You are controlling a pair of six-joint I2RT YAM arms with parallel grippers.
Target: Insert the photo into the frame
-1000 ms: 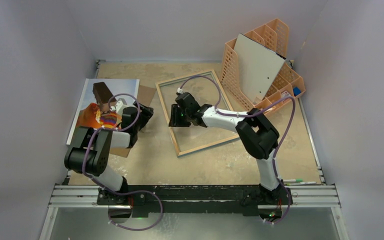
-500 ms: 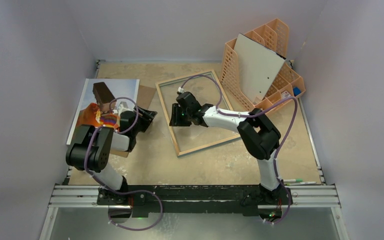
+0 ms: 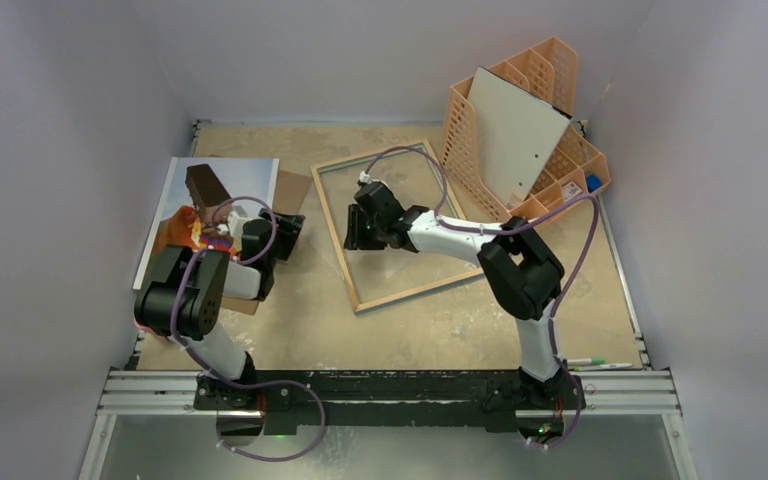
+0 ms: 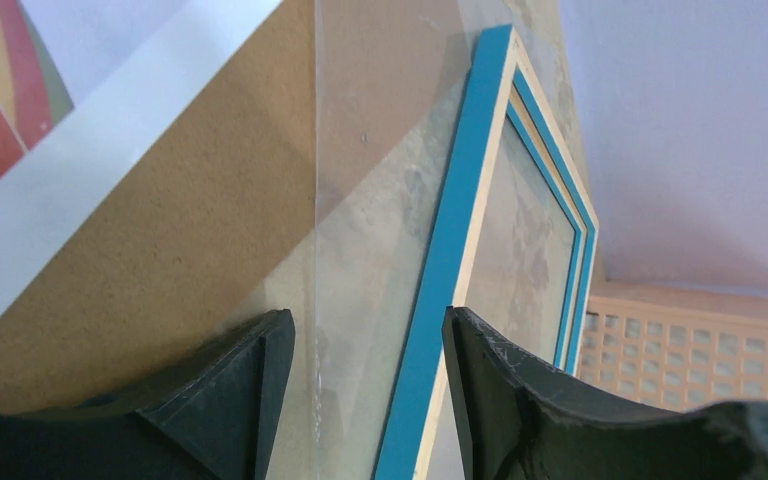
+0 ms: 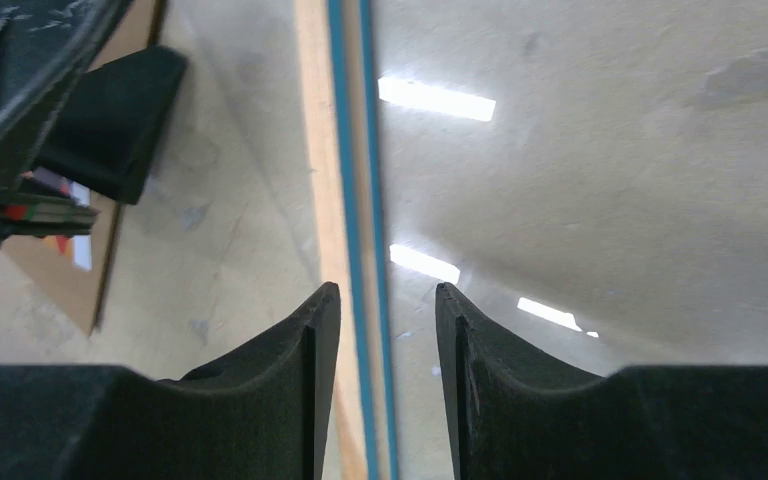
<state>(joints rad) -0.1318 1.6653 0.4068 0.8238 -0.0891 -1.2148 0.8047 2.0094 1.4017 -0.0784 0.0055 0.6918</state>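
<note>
From above, the frame (image 3: 415,290) flat on the bench (image 3: 440,325), long axis slanting away, the photo (image 3: 230,175) well left under the folded left arm (image 3: 185,290), right arm (image 3: 515,270) stretched to the left rail; left wrist: left jaws apart, empty, rail just ahead; right wrist: right jaws above the pane just inside that rail, empty.

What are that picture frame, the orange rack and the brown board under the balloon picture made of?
The frame: apparently wood, bare pale back, blue-painted front; its pane mirrors ceiling lights, so glass or clear plastic. The orange rack: moulded lattice, probably plastic. The brown board: matte, uniform, likely hardboard.
</note>
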